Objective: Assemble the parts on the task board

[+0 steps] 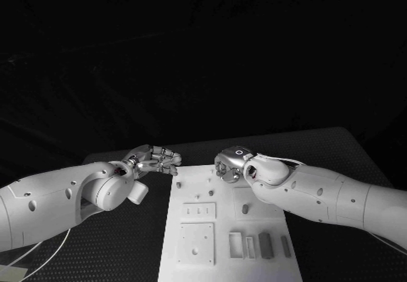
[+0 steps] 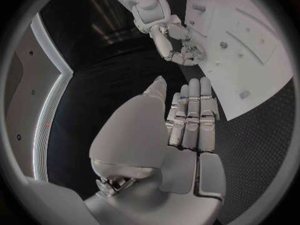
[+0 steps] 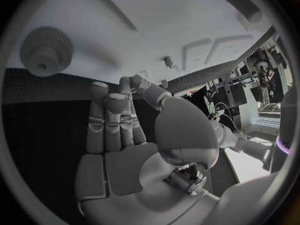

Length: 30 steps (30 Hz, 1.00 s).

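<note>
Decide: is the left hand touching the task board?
Apart. The left wrist view shows the left hand over black table, with dark mat between its fingertips and the task board.

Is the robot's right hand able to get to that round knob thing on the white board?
Probably yes. The right hand holds nothing, and the round knob sits on the task board just beyond its fingertips, nothing between.

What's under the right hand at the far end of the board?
The right hand hangs over the far end of the white board. The right wrist view shows a round ridged knob on the board beyond its fingers. The spot below the palm is covered.
</note>
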Each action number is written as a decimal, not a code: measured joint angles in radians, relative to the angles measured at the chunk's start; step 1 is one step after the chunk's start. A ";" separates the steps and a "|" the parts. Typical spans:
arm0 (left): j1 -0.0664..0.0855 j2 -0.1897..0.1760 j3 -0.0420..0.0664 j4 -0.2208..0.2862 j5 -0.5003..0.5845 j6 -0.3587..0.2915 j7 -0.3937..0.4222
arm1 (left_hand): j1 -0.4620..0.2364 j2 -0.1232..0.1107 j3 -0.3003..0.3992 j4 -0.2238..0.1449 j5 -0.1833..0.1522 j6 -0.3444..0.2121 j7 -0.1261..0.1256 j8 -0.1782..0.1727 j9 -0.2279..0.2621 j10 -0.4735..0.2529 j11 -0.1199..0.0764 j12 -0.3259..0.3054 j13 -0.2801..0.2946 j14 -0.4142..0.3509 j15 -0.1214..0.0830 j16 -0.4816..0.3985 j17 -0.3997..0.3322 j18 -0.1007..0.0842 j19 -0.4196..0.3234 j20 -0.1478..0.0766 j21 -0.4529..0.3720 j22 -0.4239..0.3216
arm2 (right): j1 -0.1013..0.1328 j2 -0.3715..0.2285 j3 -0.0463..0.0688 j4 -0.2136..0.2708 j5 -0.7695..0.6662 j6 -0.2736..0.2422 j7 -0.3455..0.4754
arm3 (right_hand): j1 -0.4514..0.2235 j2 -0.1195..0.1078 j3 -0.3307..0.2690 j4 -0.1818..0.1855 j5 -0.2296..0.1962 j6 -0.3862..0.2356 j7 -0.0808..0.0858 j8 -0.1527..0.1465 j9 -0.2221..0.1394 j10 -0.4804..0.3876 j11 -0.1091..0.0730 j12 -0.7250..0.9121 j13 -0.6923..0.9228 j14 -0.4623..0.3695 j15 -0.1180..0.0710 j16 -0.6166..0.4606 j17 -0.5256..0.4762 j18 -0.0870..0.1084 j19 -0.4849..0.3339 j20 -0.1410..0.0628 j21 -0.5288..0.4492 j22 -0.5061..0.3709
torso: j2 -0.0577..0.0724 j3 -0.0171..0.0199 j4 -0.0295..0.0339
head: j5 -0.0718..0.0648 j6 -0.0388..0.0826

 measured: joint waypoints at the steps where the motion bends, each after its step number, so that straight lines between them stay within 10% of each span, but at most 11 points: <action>1: 0.000 0.000 0.000 0.000 0.001 0.000 0.000 | 0.000 0.000 0.000 0.000 0.000 0.000 0.000 0.000 0.000 0.000 0.000 0.000 0.000 0.000 0.000 0.000 0.000 -0.003 0.000 0.000 0.000 0.000 | 0.000 0.006 0.000 -0.006 0.000 -0.001 -0.003 | 0.000 0.000 0.000 0.000 0.000 0.000 0.000 0.000 0.000 0.000 0.000 0.000 0.000 0.000 0.000 0.000 0.000 0.000 0.000 0.000 0.004 0.000 | 0.000 -0.0001 0.0005 | 0.000 0.001; 30: 0.006 -0.001 0.001 0.015 0.009 0.000 -0.001 | 0.000 0.000 0.000 0.000 0.000 0.000 0.000 -0.004 0.002 0.000 0.000 0.000 0.000 0.000 0.000 -0.004 0.002 -0.005 0.000 0.000 0.000 0.000 | -0.001 0.125 0.001 -0.128 -0.017 -0.029 -0.034 | -0.004 -0.004 0.005 0.000 -0.003 0.004 -0.004 0.000 0.000 0.000 0.000 0.000 0.006 0.000 0.000 0.004 0.000 0.000 -0.004 -0.003 0.008 0.000 | 0.008 0.0058 0.0031 | 0.013 0.006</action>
